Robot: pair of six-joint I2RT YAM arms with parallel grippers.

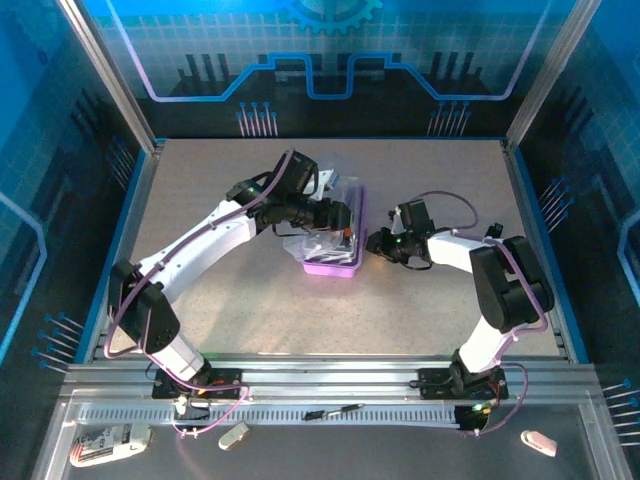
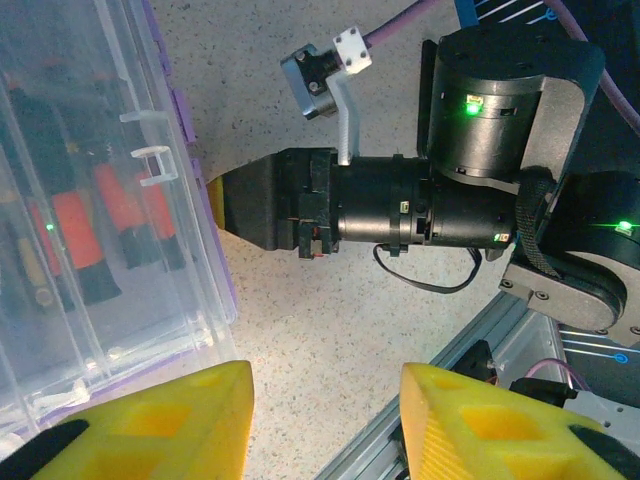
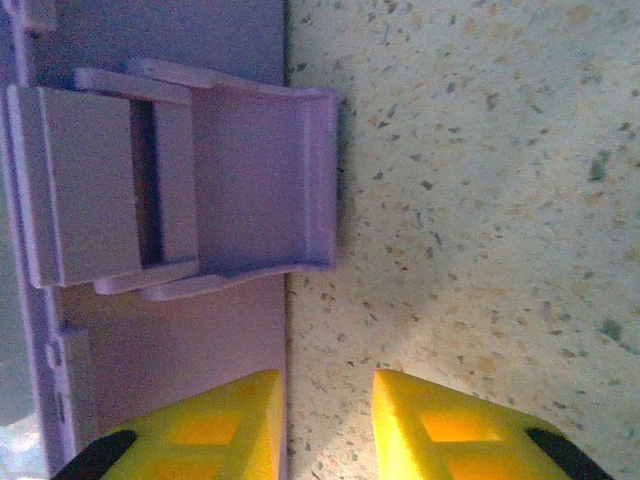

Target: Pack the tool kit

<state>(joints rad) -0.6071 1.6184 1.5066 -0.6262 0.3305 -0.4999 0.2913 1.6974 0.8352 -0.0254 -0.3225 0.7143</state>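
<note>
The tool kit point(image 1: 330, 262) lies mid-table, a purple base under a clear lid. Through the lid point(image 2: 90, 200) I see orange-and-black screwdrivers point(image 2: 70, 225) lying inside. My left gripper point(image 1: 347, 222) hovers over the case's right part; its yellow fingers point(image 2: 170, 425) stand open around bare table, the case just to their left. My right gripper point(image 1: 372, 245) sits at the case's right side, and its black tip point(image 2: 250, 205) points at the case wall. Close up, its fingers point(image 3: 215, 425) are slightly apart over the table beside the purple wall and latch point(image 3: 200, 180), holding nothing.
Aluminium rails point(image 1: 320, 375) run along the near edge. A thin dark tool point(image 1: 335, 411) lies on the front ledge with white objects point(image 1: 110, 442) point(image 1: 538, 441). Blue panels wall in the table point(image 1: 250, 320) at the back and both sides.
</note>
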